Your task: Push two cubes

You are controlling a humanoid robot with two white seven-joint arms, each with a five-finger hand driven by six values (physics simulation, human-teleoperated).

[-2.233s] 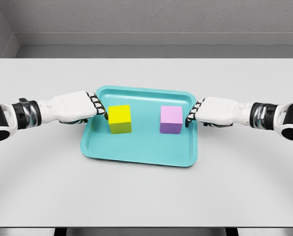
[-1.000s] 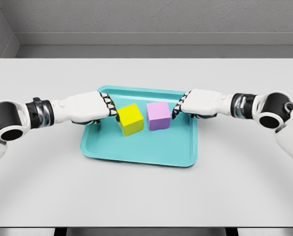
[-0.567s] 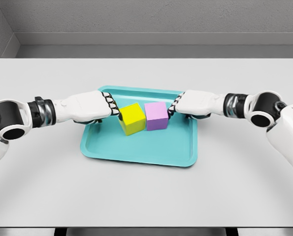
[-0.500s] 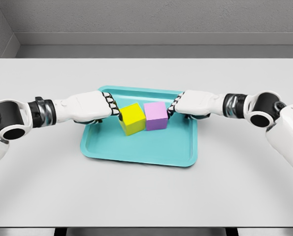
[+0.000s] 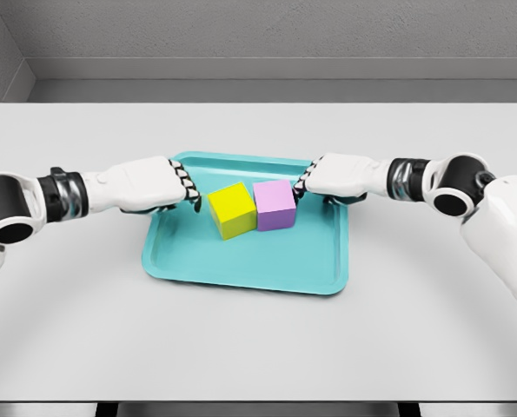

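A yellow cube (image 5: 232,209) and a pink cube (image 5: 275,205) stand side by side, touching, in the back middle of a teal tray (image 5: 241,280). The yellow one is turned slightly. My left hand (image 5: 188,188) is just left of the yellow cube with its fingers curled, a small gap between knuckles and cube. On the other side, my right hand (image 5: 301,182) has its curled fingers at the pink cube's upper right edge, touching or nearly so. Neither hand holds anything.
The tray lies in the middle of a light grey table (image 5: 258,347). A grey wall runs behind the table's far edge. Both forearms stretch across the table to either side of the tray.
The two hands pushed the cubes inward until they met. Since then the left hand has drawn back a little to the left, and the right hand has shifted slightly up.
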